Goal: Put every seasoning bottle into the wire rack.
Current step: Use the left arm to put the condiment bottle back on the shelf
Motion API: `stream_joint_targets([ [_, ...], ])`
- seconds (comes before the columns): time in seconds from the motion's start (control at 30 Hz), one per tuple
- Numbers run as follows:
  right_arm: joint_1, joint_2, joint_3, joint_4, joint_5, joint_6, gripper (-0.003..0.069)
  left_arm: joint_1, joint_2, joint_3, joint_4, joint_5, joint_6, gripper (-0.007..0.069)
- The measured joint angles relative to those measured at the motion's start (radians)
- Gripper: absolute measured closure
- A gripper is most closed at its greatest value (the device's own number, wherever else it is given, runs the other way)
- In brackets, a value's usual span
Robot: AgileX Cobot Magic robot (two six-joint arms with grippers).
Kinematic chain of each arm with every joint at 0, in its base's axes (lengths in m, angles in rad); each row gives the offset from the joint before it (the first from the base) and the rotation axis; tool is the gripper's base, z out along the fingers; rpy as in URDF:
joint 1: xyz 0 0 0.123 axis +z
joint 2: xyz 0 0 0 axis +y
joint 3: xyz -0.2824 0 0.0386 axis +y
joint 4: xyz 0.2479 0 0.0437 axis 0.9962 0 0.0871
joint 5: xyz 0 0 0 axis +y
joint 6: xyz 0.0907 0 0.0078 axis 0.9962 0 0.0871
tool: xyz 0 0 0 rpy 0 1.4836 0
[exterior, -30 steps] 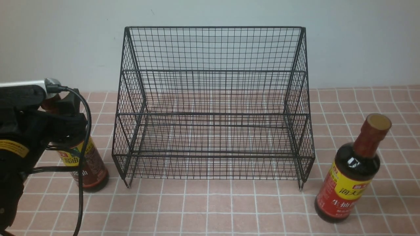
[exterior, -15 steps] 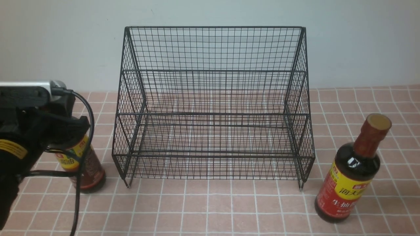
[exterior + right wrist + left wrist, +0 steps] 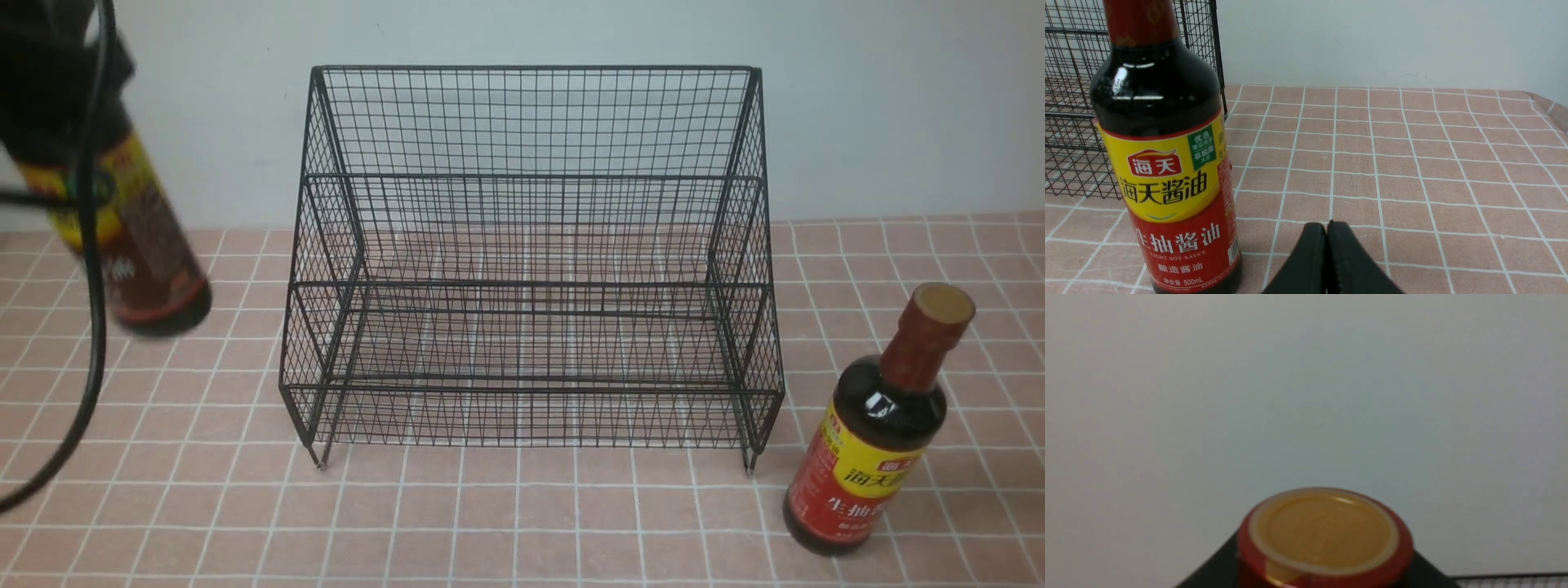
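Left jaws clamp brown-label bottle (image 3: 140, 245) at neck, upper left of frame, tilted. Looks heavy, glossy, likely slick. Right jaws closed, empty, near red-label bottle (image 3: 867, 478); neck seems best hold.

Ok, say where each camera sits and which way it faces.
Front: between the arms, facing forward at the black wire-mesh rack; left gripper holds the yellow-and-brown-labelled dark bottle aloft.
Left wrist: above that bottle's tan cap, facing the wall; fingers show.
Right wrist: low over pink tiled tabletop, facing the yellow-and-red-labelled dark bottle; shut right gripper shows.
Shared: front and right wrist both show rack and red-labelled bottle.
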Motion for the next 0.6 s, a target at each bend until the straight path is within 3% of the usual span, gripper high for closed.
stream_joint_targets([
  [0.33,0.000,0.000,0.000,0.000,0.000,0.000,0.0673,-0.186,0.199,-0.211,-0.003,0.008,0.007,0.0368],
  [0.6,0.000,0.000,0.000,0.000,0.000,0.000,0.0673,-0.217,0.411,-0.335,-0.040,0.022,0.063,0.0368],
])
